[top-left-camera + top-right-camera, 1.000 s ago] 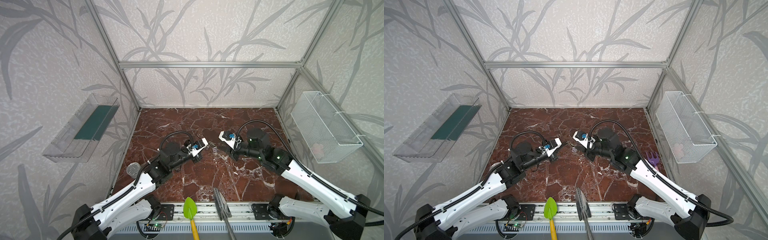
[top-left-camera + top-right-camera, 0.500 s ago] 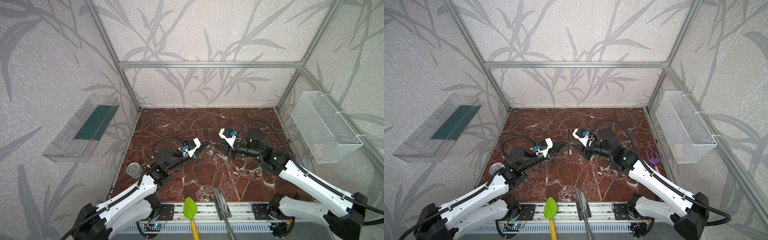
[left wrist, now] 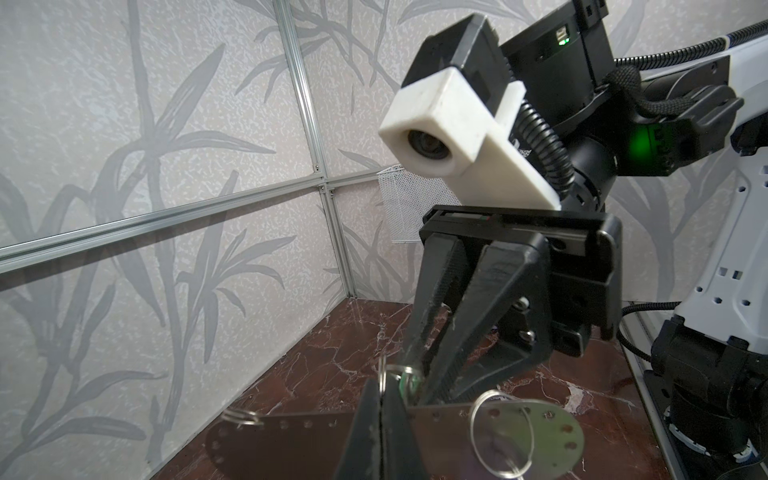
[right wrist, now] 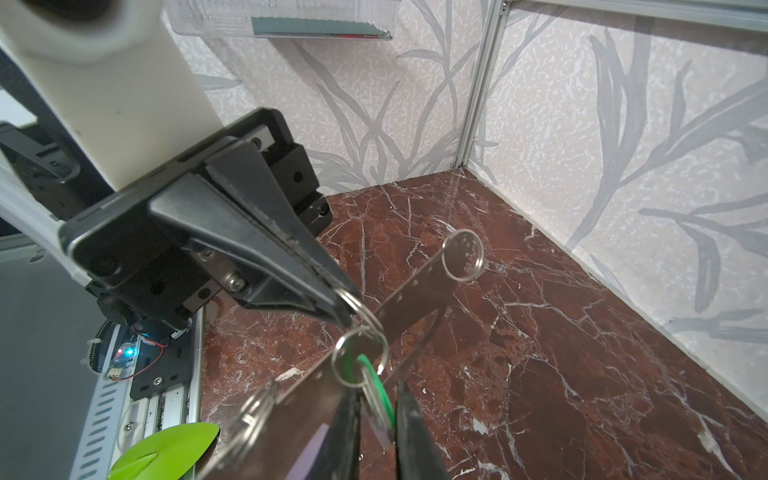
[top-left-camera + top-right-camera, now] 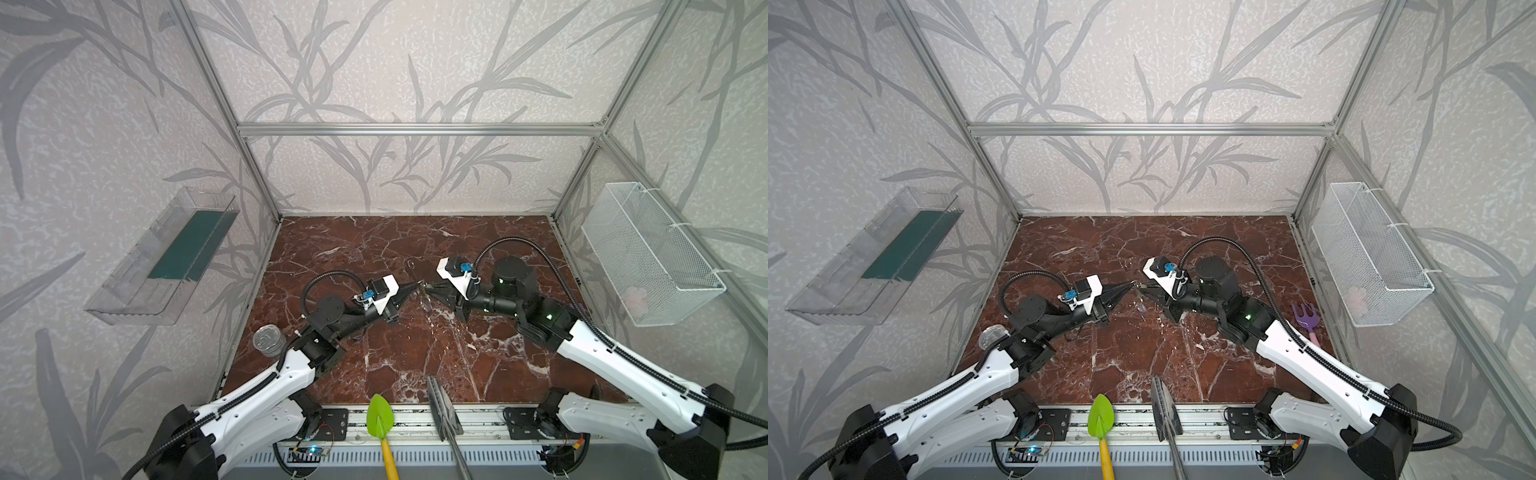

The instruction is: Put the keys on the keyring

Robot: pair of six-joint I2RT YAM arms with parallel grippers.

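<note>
Finding: my left pincer (image 4: 349,309) is fully closed on the keyring (image 4: 415,291), pinching one of its small wire rings so the flat perforated tag hangs clear of the bench (image 4: 540,332), between my two arms. In my judgement, holding it by the ring rather than the tag leaves the tag's edge holes and other rings exposed for threading. The green key (image 4: 384,399) hangs from a ring at the tag's near edge, and my right pincer (image 4: 376,392) brackets its head, jaws standing narrowly apart on either side. Whether the pads press on it I cannot tell. A lilac patch (image 4: 311,453) beneath the tag is probably the second key, but its attachment is hidden. The opposed arms appear set so that one steadies and the other works the key.
</note>
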